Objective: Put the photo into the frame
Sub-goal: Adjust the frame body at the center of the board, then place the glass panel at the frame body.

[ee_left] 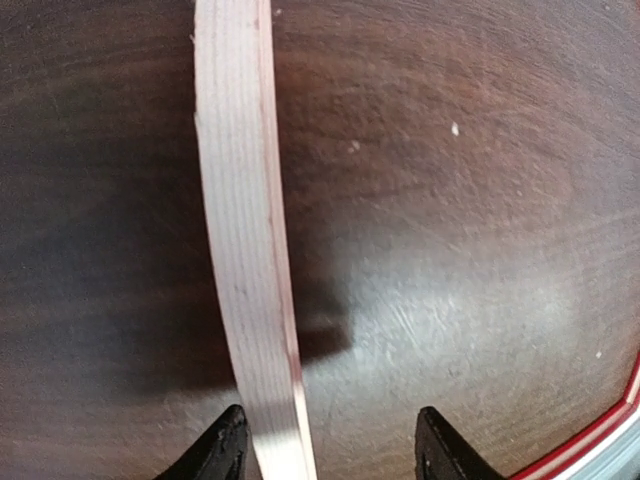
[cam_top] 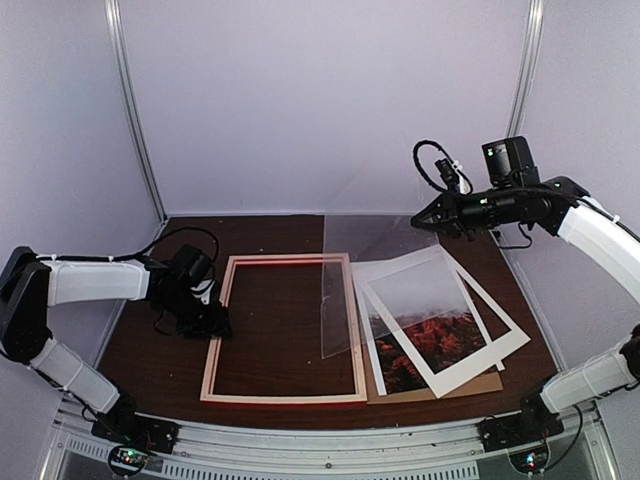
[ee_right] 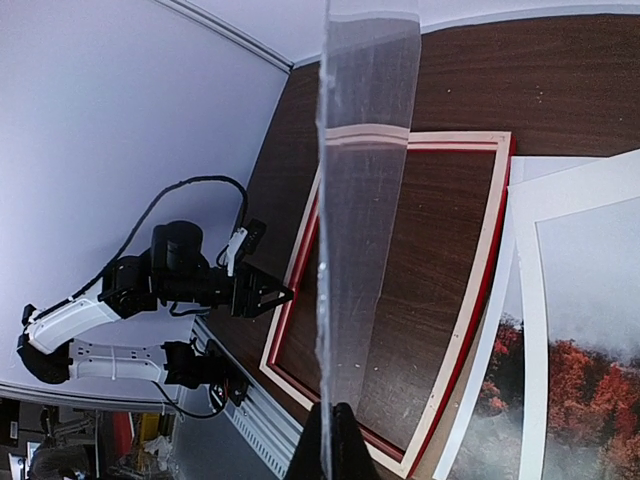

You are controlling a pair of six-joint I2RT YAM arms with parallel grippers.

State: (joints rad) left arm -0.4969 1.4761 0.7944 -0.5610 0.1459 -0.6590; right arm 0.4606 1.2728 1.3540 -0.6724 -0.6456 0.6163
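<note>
- Right gripper: clamped on the top edge of a clear sheet, raised over the far-right part of the worktop. The sheet hangs down over the frame's right side.
- Left gripper: jaws apart, straddling the left rail of the frame. The rail sits close to one finger and is not pinched.
- The frame: lies flat, pale back upward, left of centre. Its long sides run from far edge to near edge.
- The photo: lies flat towards the right-near corner, just beside the frame's right rail. It rests on a brown backing board, with a white mat askew on top.
- Governing relation: the photo lies below and nearward of the right gripper and well apart from the left. Its long axis runs roughly far to near. The right arm is nearer.
- Judgement: the right arm probably cannot take the photo until it releases the sheet and the mat is cleared.
</note>
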